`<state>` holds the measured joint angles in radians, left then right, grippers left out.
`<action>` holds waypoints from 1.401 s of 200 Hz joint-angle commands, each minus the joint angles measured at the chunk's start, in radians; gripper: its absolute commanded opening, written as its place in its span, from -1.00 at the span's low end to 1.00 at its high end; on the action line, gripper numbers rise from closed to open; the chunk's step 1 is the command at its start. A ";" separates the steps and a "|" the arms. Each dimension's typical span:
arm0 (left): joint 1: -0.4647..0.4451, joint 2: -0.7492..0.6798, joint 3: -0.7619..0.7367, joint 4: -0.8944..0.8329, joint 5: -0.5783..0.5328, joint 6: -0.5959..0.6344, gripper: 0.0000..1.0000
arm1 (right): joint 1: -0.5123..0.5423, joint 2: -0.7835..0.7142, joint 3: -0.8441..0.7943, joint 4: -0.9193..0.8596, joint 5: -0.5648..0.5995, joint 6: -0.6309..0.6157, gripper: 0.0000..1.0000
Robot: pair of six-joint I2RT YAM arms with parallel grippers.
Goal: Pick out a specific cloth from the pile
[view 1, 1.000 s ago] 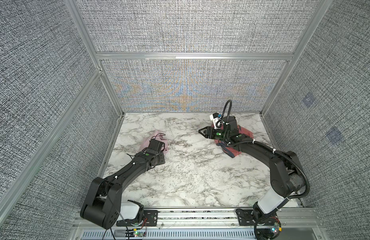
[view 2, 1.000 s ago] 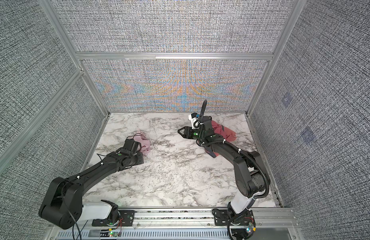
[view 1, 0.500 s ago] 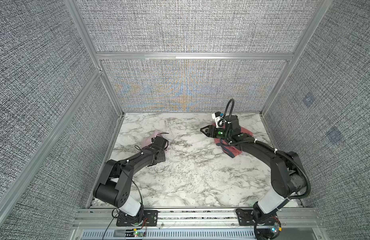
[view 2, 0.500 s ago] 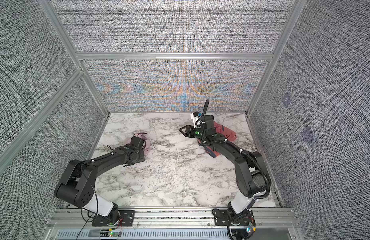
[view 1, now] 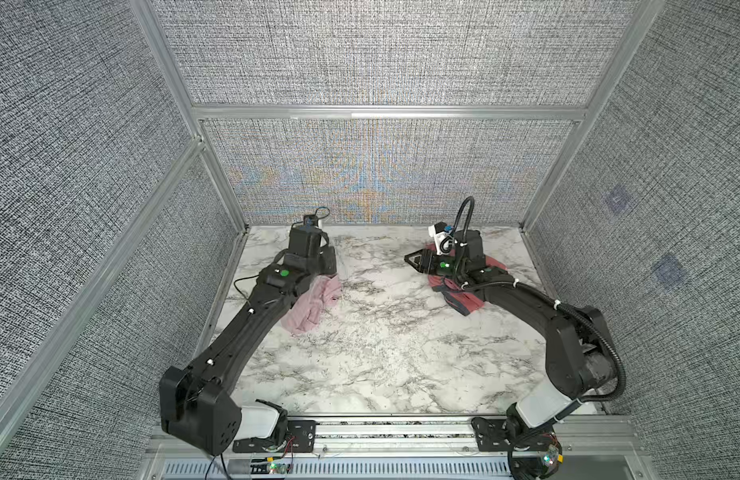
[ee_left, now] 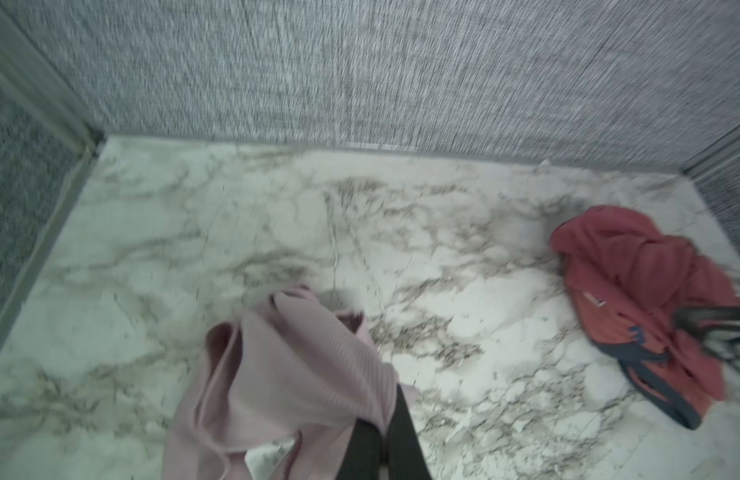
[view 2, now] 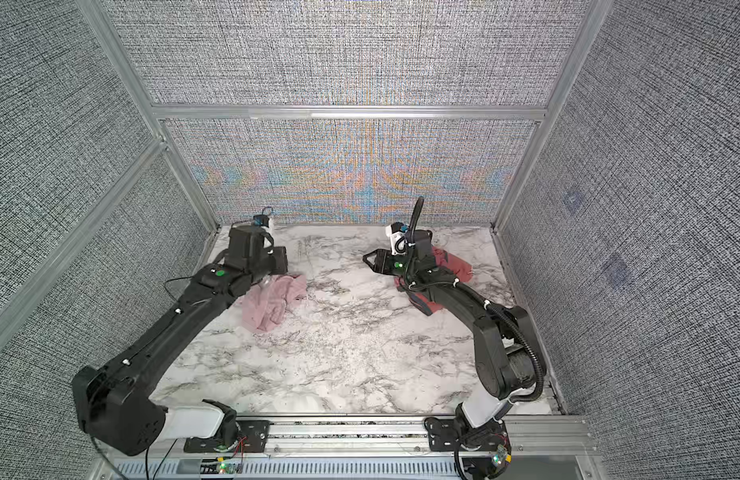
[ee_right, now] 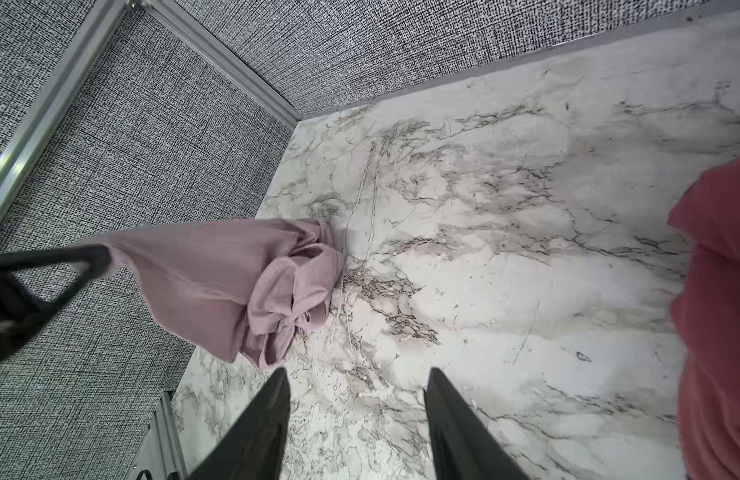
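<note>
Here there are two cloths, two robot arms and one table. No box, bowl or basket shows, so nothing sits inside anything.

The first cloth is the pale pink cloth point(view 1: 314, 305) point(view 2: 272, 301) point(ee_left: 293, 374) point(ee_right: 243, 282). It is small and soft and all one colour. It is on the left side of the marble table point(view 1: 385, 353) point(view 2: 339, 361), about halfway between the near edge and the far wall. One end of it is lifted up, and the rest hangs down in a bunch that touches the table. The left gripper point(ee_left: 381, 449) has its two black fingers pressed together on a fold of this pink cloth, pinching it. In the right wrist view the pink cloth stretches up from the table to the left gripper point(ee_right: 48, 270).

The second cloth is the red garment point(view 1: 468, 291) point(view 2: 443, 274) point(ee_left: 651, 291) point(ee_right: 717, 311). It is bigger and darker, with dark blue trim along its edge. It lies crumpled on the right side of the table, toward the far wall. It is well apart from the pink cloth, with bare marble between them, so the two cloths are not in one heap now.

The right gripper point(ee_right: 356, 424) point(view 1: 416, 261) point(view 2: 374, 262) is above the left edge of the red garment and points left, toward the middle of the table. Its two fingers are spread apart with only bare table seen between them. It holds nothing.

Gray woven walls point(view 1: 381, 62) stand around the table on the left, right and far sides.
</note>
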<state>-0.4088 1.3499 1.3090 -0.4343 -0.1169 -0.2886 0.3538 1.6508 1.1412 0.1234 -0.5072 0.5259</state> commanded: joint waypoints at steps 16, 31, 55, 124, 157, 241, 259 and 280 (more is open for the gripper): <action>-0.001 0.000 0.206 0.044 0.047 0.120 -1.00 | -0.001 -0.016 -0.003 0.024 -0.010 0.022 0.09; -0.001 0.012 0.294 0.022 0.061 0.130 -1.00 | -0.001 -0.022 -0.009 0.025 -0.011 0.022 0.09; 0.001 0.001 0.319 0.010 0.031 0.146 -1.00 | -0.001 -0.035 -0.019 0.030 -0.011 0.026 0.09; 0.114 -0.183 0.117 -0.131 -0.218 0.141 -1.00 | -0.003 -0.042 -0.026 0.024 -0.020 0.023 0.09; 0.209 -0.259 0.091 -0.192 -0.286 0.167 -1.00 | -0.002 -0.037 -0.031 0.039 -0.026 0.032 0.09; 0.097 0.027 -0.074 0.136 0.072 0.016 -1.00 | -0.002 -0.034 -0.032 0.029 -0.038 0.044 0.08; 0.065 0.113 -0.108 0.226 0.133 -0.027 -1.00 | -0.001 -0.052 -0.034 -0.003 -0.018 0.021 0.08; 0.053 0.192 -0.119 0.272 0.221 -0.090 -1.00 | -0.003 -0.059 -0.033 -0.020 -0.005 0.008 0.08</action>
<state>-0.3477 1.4841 1.1961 -0.3000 -0.0242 -0.2928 0.3511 1.5997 1.1110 0.1314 -0.5346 0.5606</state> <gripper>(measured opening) 0.067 0.540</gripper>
